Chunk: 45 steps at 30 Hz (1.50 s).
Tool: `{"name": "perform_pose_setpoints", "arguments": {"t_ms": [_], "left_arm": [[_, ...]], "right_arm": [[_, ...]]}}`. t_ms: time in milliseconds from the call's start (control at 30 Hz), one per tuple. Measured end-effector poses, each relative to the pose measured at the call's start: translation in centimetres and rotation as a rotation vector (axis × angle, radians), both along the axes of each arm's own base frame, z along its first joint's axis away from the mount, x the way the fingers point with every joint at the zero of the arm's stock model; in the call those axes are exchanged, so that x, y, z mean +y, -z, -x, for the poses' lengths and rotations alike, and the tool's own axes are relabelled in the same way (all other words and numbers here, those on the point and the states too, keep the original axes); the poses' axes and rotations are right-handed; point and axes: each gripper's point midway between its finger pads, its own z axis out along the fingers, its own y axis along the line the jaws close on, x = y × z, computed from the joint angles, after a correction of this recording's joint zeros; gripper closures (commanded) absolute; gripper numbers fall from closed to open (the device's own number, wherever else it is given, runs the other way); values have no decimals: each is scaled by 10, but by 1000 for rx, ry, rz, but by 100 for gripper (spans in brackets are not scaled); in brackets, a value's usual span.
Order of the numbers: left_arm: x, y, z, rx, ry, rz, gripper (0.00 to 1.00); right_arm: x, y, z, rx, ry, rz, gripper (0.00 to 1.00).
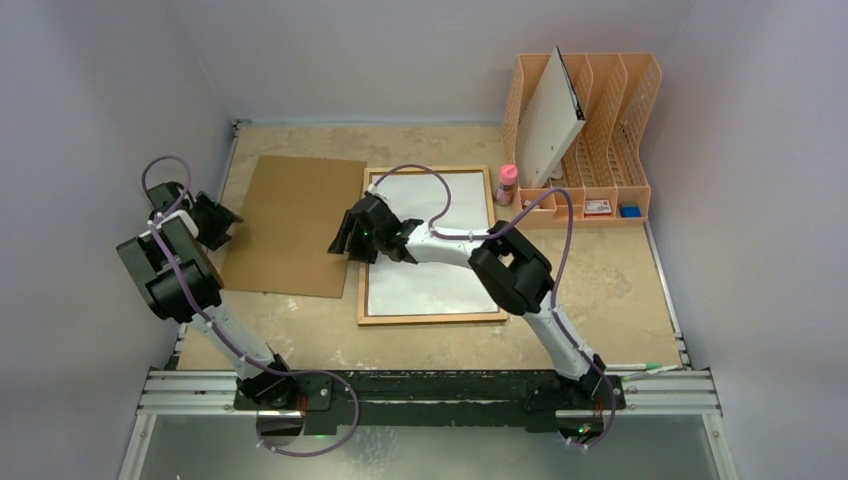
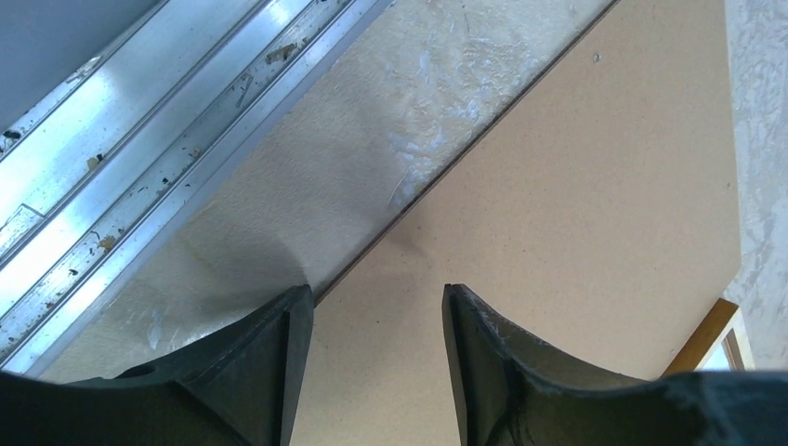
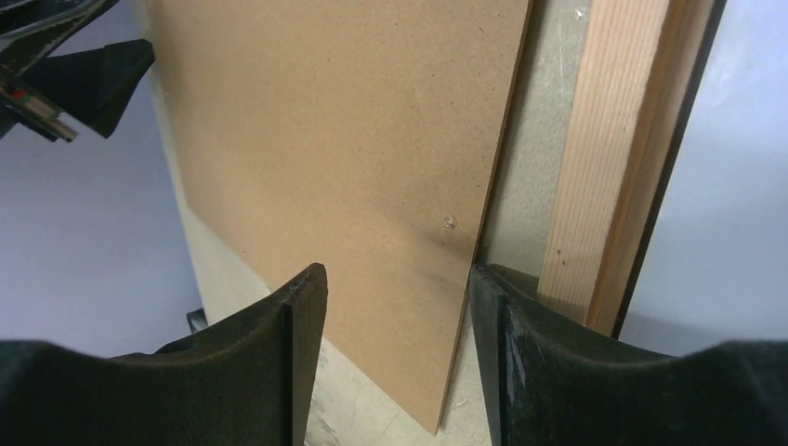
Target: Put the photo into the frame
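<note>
**benchnoob:** Where's everything at? Is the photo in or not?

**yam_watcher:** The frame (image 1: 430, 319) lies flat on the table (image 1: 600, 290), right of centre. A white sheet (image 1: 430, 285) fills the inside of it. No printed side is showing anywhere, so I honestly can't tell if that's the photo lying face down. The brown backing board (image 1: 295, 225) lies flat just left of the frame, with a thin strip of table between them.

**benchnoob:** And the arms? Holding anything?

**yam_watcher:** Nope, both are empty. The left gripper (image 2: 376, 295) is over the board's left edge, jaws partly open, and the edge line runs up to the left finger (image 2: 279, 362). Nothing is pinched. The right gripper (image 3: 398, 277) reaches across the frame's left rail to the board's right edge. Its jaws are partly apart too. The board edge shows in the gap between the fingers, and the right finger (image 3: 520, 353) is over the strip next to the rail. I can't see either one touching the board.

**benchnoob:** Anything else on there?

**yam_watcher:** There's an orange file organizer (image 1: 630, 120) at the back right with a white panel (image 1: 550, 120) leaning in it, and a pink bottle (image 1: 507, 183) beside it.
</note>
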Motion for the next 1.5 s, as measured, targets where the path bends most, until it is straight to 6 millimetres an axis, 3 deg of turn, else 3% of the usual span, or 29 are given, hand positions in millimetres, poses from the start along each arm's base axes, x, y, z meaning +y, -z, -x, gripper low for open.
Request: {"name": "perform_pose_setpoints", "arguments": {"t_ms": [333, 500, 700, 833, 900, 1000, 1100, 1233, 1400, 1500], "left_arm": [[-2, -1, 3, -23, -12, -3, 48], [-3, 0, 14, 5, -32, -9, 48], [-4, 0, 22, 32, -46, -15, 48], [-8, 0, 28, 43, -40, -9, 48], [-14, 0, 32, 50, -31, 6, 48], [-36, 1, 40, 67, 9, 59, 48], [-61, 0, 43, 80, 64, 86, 48], [-88, 0, 51, 112, 130, 82, 47], [-105, -2, 59, 134, 170, 84, 47], [-110, -1, 61, 136, 182, 96, 47]], "right_arm": [[-7, -10, -24, -14, -43, -103, 44], [-10, -27, -41, -60, -30, -149, 45], [-7, -70, -45, -134, -36, -236, 47], [-3, -114, -44, -196, -51, -334, 49], [-4, -133, -41, -222, -56, -382, 50], [-8, -148, -33, -230, -67, -428, 50], [-14, -138, -24, -207, -73, -428, 50], [-32, -102, -21, -152, -58, -369, 50], [-58, -63, -21, -92, -21, -299, 50], [-64, -53, -20, -79, -17, -277, 48]]}}
